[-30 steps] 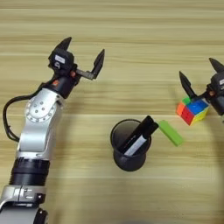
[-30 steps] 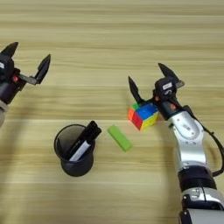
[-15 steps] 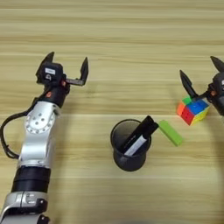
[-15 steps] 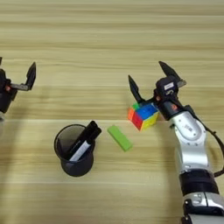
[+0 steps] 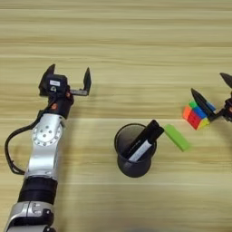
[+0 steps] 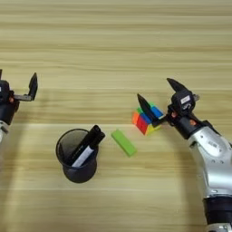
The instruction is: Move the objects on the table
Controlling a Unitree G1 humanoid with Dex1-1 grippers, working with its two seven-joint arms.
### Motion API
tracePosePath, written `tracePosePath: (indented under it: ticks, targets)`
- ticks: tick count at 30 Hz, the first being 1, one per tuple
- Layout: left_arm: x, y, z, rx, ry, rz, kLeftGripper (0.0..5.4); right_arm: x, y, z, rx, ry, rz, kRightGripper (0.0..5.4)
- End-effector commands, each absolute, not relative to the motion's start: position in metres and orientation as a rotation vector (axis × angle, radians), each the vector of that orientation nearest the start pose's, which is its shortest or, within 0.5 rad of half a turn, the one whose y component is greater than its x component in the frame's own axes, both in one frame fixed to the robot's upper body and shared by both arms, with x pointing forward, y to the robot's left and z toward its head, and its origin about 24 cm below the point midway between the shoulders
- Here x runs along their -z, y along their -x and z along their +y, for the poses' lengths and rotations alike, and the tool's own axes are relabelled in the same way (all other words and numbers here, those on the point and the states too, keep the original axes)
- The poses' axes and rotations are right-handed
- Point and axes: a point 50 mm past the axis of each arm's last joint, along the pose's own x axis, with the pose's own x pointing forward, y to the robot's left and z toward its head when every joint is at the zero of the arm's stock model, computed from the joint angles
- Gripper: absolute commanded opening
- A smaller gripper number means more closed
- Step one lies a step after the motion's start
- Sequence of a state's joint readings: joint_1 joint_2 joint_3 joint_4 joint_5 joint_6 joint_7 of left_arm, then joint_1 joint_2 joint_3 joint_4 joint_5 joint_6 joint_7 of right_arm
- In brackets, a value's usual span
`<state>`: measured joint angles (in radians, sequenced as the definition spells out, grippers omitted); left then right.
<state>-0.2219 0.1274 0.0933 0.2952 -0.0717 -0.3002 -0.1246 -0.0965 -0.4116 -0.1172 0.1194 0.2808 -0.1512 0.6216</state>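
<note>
The puzzle cube (image 6: pixel 146 119) is lying on the desk (image 6: pixel 113 41), just beside the spread-open right end effector (image 6: pixel 158 99). A lime-green block (image 6: pixel 123 142) is resting between it and a mesh cup (image 6: pixel 77 156) holding markers. The left end effector (image 5: pixel 68 77) is being held open, well apart.

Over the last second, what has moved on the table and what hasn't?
The left gripper, open and empty, has drawn back towards the robot's left and nearer its body, over bare table. The right gripper stays open with one finger above the puzzle cube, not closed on it. The cube, lime-green block and black mesh cup with its marker have not moved.
</note>
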Motion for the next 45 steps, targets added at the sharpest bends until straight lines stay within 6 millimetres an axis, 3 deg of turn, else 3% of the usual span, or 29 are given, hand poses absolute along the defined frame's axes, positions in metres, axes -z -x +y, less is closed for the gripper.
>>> tracePosePath:
  ticks: [1, 21, 35, 40, 45]
  targets:
    - [-0.063, -0.294, 0.179, 0.057, -0.066, -0.231, 5.38, -0.074, -0.256, -0.232, -0.529, 0.181, -0.011, 5.4]
    - [-0.061, -0.295, 0.176, 0.068, -0.058, -0.227, 5.38, -0.046, -0.252, -0.231, -0.564, 0.206, 0.181, 5.4]
    - [-0.062, -0.295, 0.174, 0.077, -0.051, -0.235, 5.4, -0.041, -0.254, -0.232, -0.558, 0.218, 0.205, 3.37]
    - [-0.063, -0.295, 0.174, 0.084, -0.049, -0.24, 5.4, -0.042, -0.255, -0.231, -0.559, 0.22, 0.202, 3.34]
    - [-0.068, -0.295, 0.167, 0.16, -0.048, -0.263, 5.4, -0.058, -0.261, -0.229, -0.589, 0.231, 0.154, 3.34]
